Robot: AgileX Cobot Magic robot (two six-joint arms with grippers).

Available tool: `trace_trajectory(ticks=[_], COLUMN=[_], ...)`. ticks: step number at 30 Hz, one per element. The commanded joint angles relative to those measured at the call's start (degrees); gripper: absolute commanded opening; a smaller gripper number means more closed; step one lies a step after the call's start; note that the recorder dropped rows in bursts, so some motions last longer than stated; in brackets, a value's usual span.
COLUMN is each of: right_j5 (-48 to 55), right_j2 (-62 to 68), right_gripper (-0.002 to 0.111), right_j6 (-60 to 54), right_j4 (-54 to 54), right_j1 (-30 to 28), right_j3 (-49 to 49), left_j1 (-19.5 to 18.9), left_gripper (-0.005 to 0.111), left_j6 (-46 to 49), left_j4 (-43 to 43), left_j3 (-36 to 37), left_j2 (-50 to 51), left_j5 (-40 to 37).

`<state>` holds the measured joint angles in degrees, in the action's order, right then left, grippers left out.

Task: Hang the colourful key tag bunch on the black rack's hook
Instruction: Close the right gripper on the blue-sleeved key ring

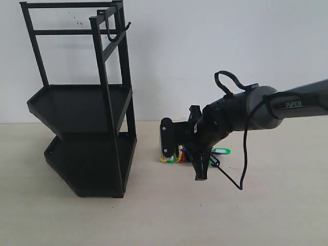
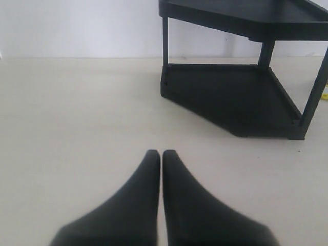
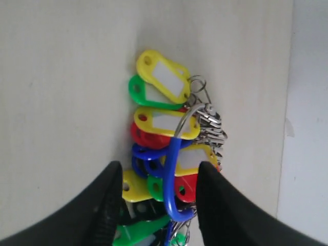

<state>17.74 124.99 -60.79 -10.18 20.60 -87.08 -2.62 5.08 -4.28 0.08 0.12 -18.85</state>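
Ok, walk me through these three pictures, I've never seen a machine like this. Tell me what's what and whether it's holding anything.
This is a robot with two arms, each ending in a two-fingered hand. The wide picture is taken from a camera off the arms. It shows the black rack standing on a pale table, the hook near the rack's top, and the right arm reaching down.

The other two pictures come from cameras on the wrists. The left hand is shut, holds nothing and is above bare table, with the rack in front of it. The right hand is open, its fingers either side of the colourful key tag bunch, which lies on the table. Nothing is held yet.
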Motion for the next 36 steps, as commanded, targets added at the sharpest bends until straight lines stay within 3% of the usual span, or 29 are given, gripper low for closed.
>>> trace_trajectory(ticks=[1,18,20,29,36], right_j5=[-1.4,-2.6,-1.9,-0.4,-0.8], right_j2=[1.1,6.0,6.1,6.2,6.5], right_gripper=[0.044,0.044,0.040,0.001,0.000], right_j6=[0.6,6.8,6.8,6.8,6.3], right_j4=[-2.6,-3.1,-3.1,-5.5,-5.5], right_j1=[-0.1,-0.9,-1.6,-2.8,-2.8], right_j3=[-0.3,-5.3,-5.3,-5.3,-5.3], left_j1=[-0.2,-0.2,-0.2,-0.2,-0.2], left_gripper=[0.004,0.004,0.004,0.004,0.004], left_j6=[-0.6,-0.6,-0.6,-0.6,-0.6], left_j4=[-0.4,-0.4,-0.4,-0.4,-0.4], left_j3=[-0.1,-0.1,-0.1,-0.1,-0.1], left_j2=[-0.1,-0.1,-0.1,-0.1,-0.1], left_j5=[0.9,0.9,0.9,0.9,0.9])
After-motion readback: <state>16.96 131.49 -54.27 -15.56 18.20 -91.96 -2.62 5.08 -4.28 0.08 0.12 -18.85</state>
